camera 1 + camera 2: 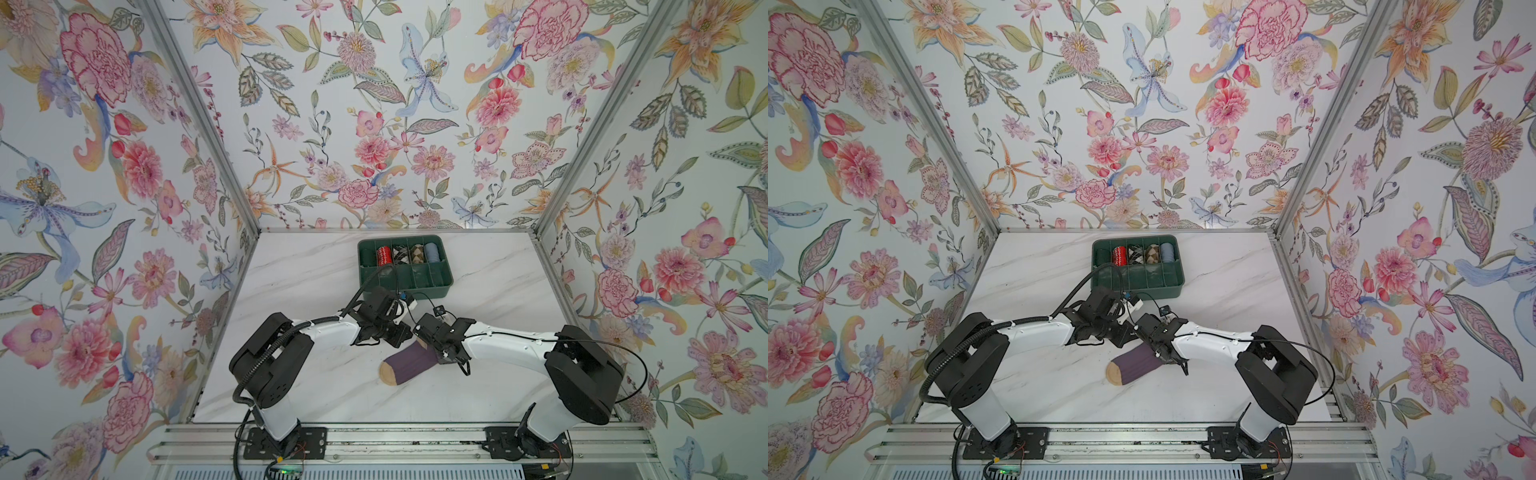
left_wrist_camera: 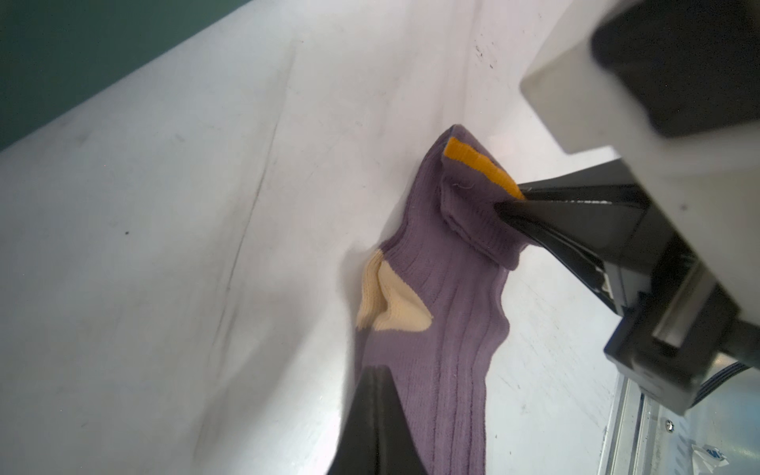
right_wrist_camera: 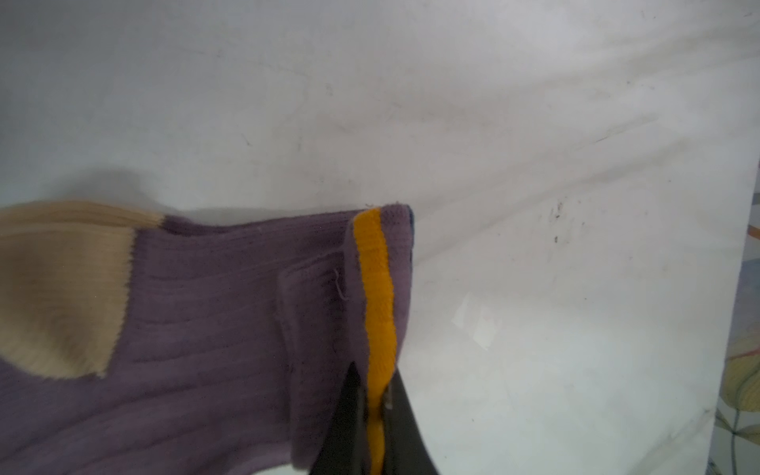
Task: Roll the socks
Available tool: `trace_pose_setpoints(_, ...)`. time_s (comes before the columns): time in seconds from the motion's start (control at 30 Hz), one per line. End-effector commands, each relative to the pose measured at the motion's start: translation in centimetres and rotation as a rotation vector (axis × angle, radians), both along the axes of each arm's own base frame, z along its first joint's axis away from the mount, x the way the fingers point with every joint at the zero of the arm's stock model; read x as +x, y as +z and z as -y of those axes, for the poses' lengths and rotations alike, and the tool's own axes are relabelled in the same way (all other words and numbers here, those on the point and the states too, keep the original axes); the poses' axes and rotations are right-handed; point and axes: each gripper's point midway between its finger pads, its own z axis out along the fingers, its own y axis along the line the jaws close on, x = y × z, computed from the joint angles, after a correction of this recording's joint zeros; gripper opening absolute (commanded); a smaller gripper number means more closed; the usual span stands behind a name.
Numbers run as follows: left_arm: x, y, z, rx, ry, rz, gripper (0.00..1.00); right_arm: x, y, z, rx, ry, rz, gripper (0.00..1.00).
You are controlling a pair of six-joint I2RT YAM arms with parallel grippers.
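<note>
The socks are seen lying on the white tabletop, near the middle, between the two arms. In both top views the tan toe is pointed toward the near left, and the other end is hidden under the right hand.

In the right wrist view, the cuff is seen folded back over the purple leg part. The orange stripe on that cuff is pinched tight between the two dark fingers of the right hand. The same grip is shown in the left wrist view, where the cuff is bunched up at the tips of the right hand. The tan heel is seen lower down the sock.

The left hand is closed, with its fingers pressed together. Its tip is laid on the purple cloth past the heel. It cannot be told whether any cloth is caught in it.

A green tray is set at the far side of the tabletop, apart from the socks. A red roll and a light-blue roll are kept in its far row.
</note>
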Motion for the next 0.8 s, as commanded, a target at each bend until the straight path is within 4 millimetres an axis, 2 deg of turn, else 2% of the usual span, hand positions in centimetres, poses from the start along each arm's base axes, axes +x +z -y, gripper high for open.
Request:
trace_pose_setpoints(0.0,-0.7,0.0,-0.1,-0.034,-0.005,-0.037,0.0,-0.2,0.3,0.2,-0.078,0.002,0.013,0.0)
trace_pose_setpoints(0.27,-2.1,-1.1,0.3,-0.08,-0.024,-0.116,0.0,-0.4,0.4,-1.1,-0.096,0.039,0.029,0.0)
trace_pose_setpoints(0.77,-2.3,-2.6,0.4,-0.052,-0.032,-0.135,0.0,-0.6,0.5,-3.2,-0.09,0.088,0.036,0.0)
